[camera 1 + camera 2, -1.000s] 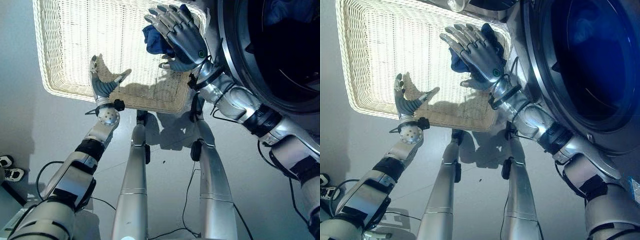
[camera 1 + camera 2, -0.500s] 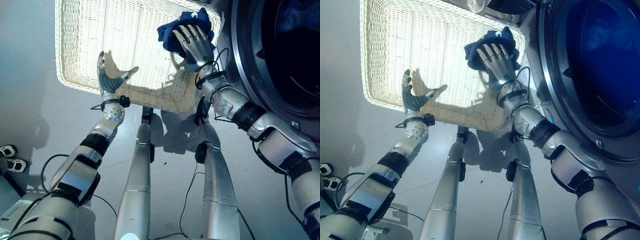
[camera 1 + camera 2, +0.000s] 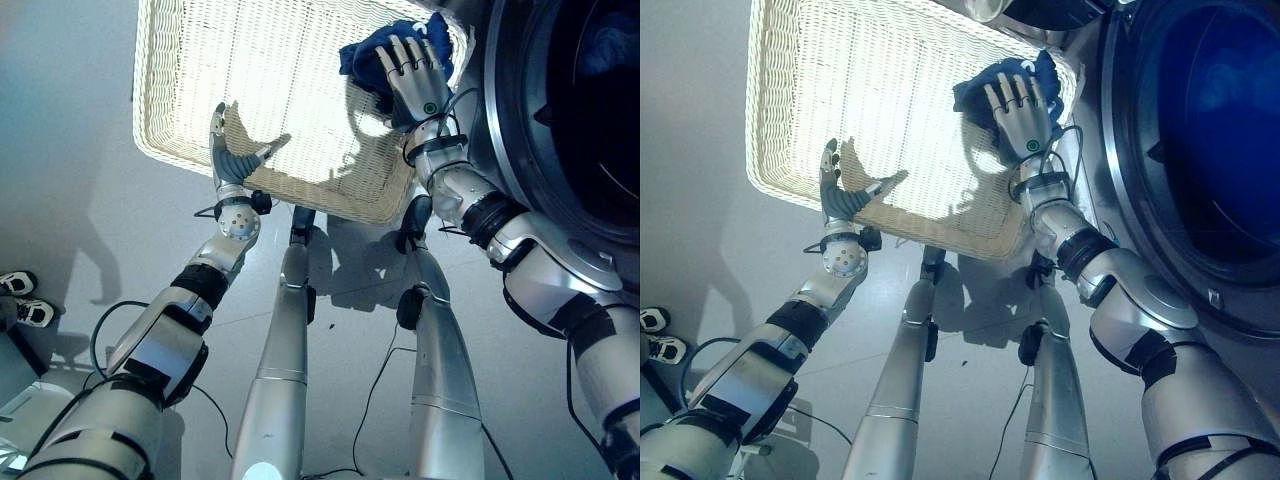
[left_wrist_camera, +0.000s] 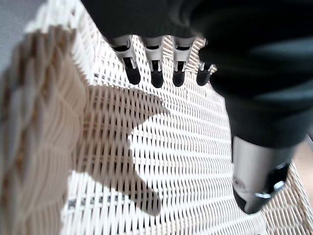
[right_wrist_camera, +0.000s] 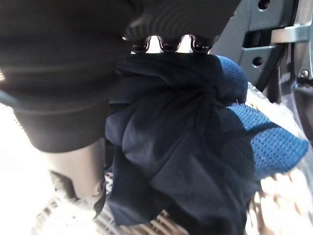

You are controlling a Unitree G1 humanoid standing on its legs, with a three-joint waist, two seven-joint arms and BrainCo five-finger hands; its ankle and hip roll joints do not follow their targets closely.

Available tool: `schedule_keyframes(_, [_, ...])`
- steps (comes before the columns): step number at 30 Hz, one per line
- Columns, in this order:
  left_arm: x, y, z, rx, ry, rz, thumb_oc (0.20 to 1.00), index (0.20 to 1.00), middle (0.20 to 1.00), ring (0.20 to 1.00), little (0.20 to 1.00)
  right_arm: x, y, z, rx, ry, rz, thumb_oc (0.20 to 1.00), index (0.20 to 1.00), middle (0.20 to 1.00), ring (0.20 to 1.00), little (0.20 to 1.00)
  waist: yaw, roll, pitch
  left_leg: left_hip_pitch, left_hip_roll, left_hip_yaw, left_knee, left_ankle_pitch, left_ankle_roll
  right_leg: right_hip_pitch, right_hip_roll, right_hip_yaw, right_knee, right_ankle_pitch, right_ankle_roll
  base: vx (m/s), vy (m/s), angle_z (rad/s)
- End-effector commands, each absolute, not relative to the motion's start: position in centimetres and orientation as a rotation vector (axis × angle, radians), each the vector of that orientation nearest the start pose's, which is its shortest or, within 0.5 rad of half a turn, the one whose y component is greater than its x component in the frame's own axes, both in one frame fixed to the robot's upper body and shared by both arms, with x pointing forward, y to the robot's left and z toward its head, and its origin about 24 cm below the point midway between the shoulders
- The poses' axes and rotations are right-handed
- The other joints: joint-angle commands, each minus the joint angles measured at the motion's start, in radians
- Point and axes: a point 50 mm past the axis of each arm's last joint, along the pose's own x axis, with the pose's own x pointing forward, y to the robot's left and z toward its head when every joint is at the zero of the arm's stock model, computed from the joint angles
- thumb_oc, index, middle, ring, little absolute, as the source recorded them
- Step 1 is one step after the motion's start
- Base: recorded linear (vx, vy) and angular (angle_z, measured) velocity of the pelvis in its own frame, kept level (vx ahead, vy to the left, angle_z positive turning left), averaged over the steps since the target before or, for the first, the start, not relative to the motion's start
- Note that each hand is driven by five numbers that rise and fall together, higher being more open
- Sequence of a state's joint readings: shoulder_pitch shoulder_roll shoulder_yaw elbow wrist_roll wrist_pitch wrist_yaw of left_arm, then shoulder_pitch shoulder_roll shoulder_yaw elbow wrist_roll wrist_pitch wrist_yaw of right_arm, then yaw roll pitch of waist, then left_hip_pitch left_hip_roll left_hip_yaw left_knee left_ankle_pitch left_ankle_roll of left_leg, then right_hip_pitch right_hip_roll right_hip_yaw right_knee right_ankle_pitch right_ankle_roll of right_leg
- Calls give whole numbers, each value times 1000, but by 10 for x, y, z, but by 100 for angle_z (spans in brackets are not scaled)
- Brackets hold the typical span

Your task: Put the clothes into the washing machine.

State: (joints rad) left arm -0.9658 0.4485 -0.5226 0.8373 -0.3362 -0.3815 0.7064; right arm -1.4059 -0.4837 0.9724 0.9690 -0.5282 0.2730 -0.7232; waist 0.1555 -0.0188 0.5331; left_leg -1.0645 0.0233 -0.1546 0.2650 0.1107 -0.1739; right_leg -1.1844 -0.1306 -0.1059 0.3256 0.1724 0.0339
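Right hand [image 3: 418,82] fingertips lying on blue cloth [image 5: 195,147]

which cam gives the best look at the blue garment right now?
Right wrist view: the blue garment is bunched against the right hand, its folds and mesh texture plain. Both eye views show it as a small dark blue bundle under that hand in the wicker basket corner nearest the washing machine.

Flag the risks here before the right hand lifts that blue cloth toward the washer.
1. The right hand lies on the blue cloth in the basket's corner; the wrist view shows loose folds hanging, so part may slip or snag the wicker basket rim.
2. The washing machine door ring sits close beside that corner, so the forearm may clip it.
3. The left hand hovers open over the near rim, not steadying the basket.
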Motion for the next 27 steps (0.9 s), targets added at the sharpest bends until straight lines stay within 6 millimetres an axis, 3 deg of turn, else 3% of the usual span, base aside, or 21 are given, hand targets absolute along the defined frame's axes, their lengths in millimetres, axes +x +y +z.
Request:
schedule_keyframes(1, [387, 160, 207, 133, -587, 389, 1000, 1000, 1000, 1000, 1000, 403, -147, 329, -1668, -812, -796, 1000, 1000, 1000, 1000, 1000, -28, 116, -13, -15, -152, 79, -42, 37, 138, 32, 78, -106, -16, -1, 92, 14, 10, 4])
schedule_keyframes(12, [385, 158, 204, 115, -589, 380, 1000, 1000, 1000, 1000, 1000, 402, -171, 337, -1782, -715, -889, 1000, 1000, 1000, 1000, 1000, -31, 118, -13, -27, -157, 76, -37, 37, 144, 19, 78, -105, -13, 2, 90, 6, 5, 1])
schedule_keyframes(13, [385, 159, 203, 113, -588, 380, 1000, 1000, 1000, 1000, 1000, 403, -175, 336, -1796, -684, -884, 300, 300, 300, 300, 300, -32, 117, -13, -28, -156, 77, -36, 37, 144, 18, 79, -105, -12, 1, 89, 0, 0, 0])
schedule_keyframes(14, [385, 159, 203, 113, -588, 380, 1000, 1000, 1000, 1000, 1000, 403, -175, 335, -1800, -680, -883, 200, 200, 200, 200, 200, -32, 117, -13, -29, -156, 76, -37, 38, 144, 17, 78, -105, -12, 2, 89, 0, 0, 0])
schedule_keyframes(27, [386, 160, 206, 98, -588, 386, 1000, 1000, 1000, 1000, 1000, 406, -181, 327, -1815, -636, -840, 200, 200, 200, 200, 200, -44, 114, -13, -35, -154, 81, -39, 40, 148, 10, 83, -100, -17, 7, 86, 0, 0, 0])
